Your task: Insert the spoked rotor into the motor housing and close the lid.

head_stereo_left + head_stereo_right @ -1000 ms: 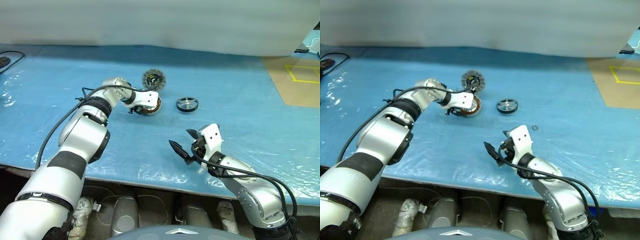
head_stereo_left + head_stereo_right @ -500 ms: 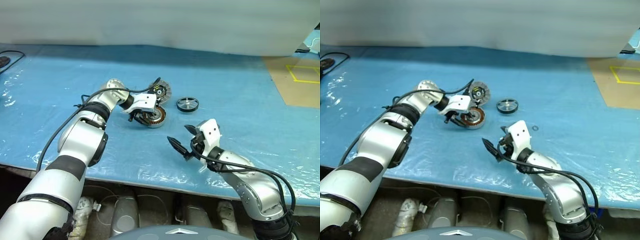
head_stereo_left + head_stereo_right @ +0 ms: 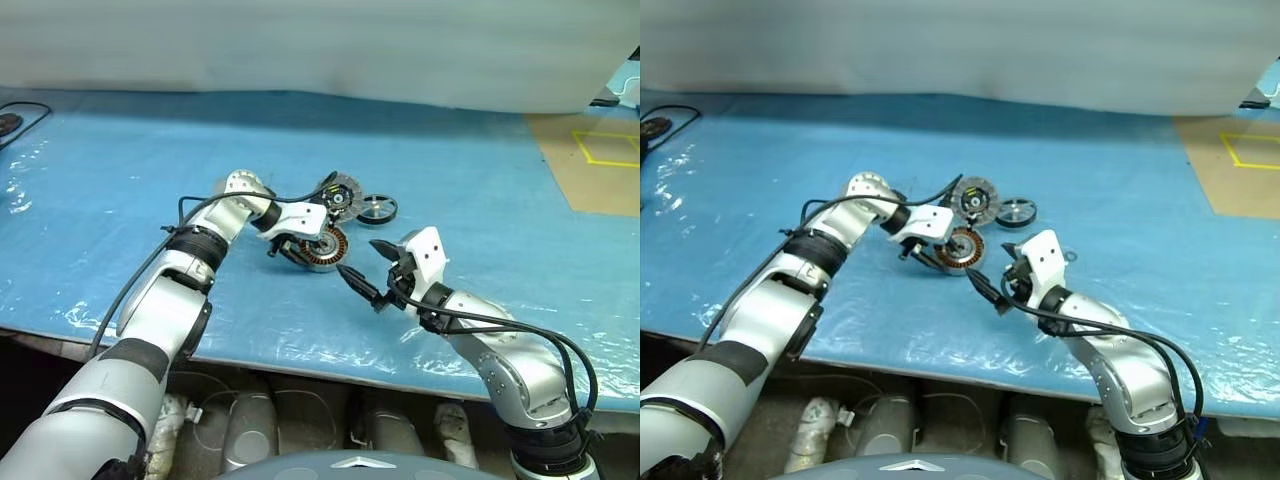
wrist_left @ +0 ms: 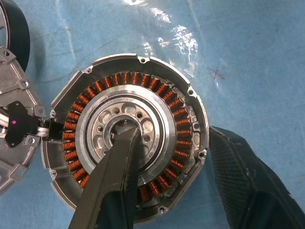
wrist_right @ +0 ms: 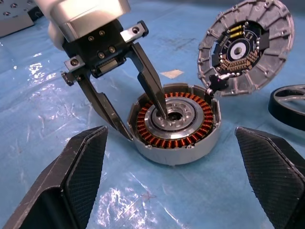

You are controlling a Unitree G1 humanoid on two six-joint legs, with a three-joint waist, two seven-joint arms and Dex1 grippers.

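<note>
Blue plastic sheeting covers the surface (image 3: pixel 480 170). On it the motor housing (image 5: pixel 176 125) sits flat, windings facing up, gripped across its wall by the left hand (image 5: pixel 141 112): one finger in the centre hub, the other outside the rim. That finger hides part of the hub in the left wrist view. Hinged at the housing's far edge, the lid (image 5: pixel 246 46) stands tilted open. Just beyond lies the spoked rotor (image 3: pixel 377 208), partly hidden behind the lid. Near the housing, the right hand (image 3: pixel 363 266) hovers, fingers spread wide and holding nothing.
</note>
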